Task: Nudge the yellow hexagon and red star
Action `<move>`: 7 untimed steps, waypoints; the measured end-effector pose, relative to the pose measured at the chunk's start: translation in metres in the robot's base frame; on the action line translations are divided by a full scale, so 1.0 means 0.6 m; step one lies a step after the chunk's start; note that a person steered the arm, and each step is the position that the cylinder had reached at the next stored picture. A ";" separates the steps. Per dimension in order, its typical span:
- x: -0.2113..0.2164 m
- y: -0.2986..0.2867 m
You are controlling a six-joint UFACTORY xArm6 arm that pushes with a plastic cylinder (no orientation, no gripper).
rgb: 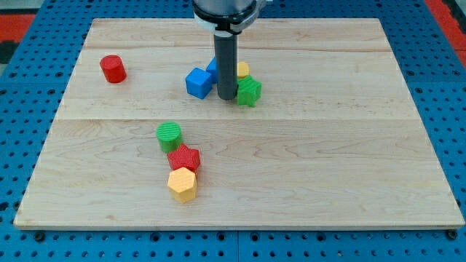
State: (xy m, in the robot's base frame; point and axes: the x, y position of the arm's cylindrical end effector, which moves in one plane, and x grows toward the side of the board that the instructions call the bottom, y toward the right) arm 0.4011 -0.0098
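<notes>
While I watch the one camera view, this is what it gives me:
Board: a pale wooden table on a blue pegboard, seen from the view's bottom edge
Tip: my tip sits on the board in the upper middle, at the end of the dark rod hanging from the view's top
Pincer: none on this rod, so nothing is grasped or released; the tip only rests among blocks
Upper cluster: a blue cube just left of the tip, a green star just right of it and close to touching, a yellow block behind the star, and a second blue block half hidden behind the rod; I cannot tell the shapes of those last two
Yellow hexagon: the yellow hexagon lies in the lower middle, well apart from the tip, toward the view's bottom left of it
Red star: the red star touches the hexagon's upper edge
Green cylinder: a green cylinder sits just above and left of the red star, touching or nearly so
Red cylinder: a red cylinder stands alone at the upper left, well apart from everything
</notes>
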 end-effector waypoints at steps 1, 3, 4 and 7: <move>0.065 0.032; 0.338 0.054; 0.357 -0.047; 0.134 -0.092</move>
State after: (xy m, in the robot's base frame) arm 0.4817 -0.0648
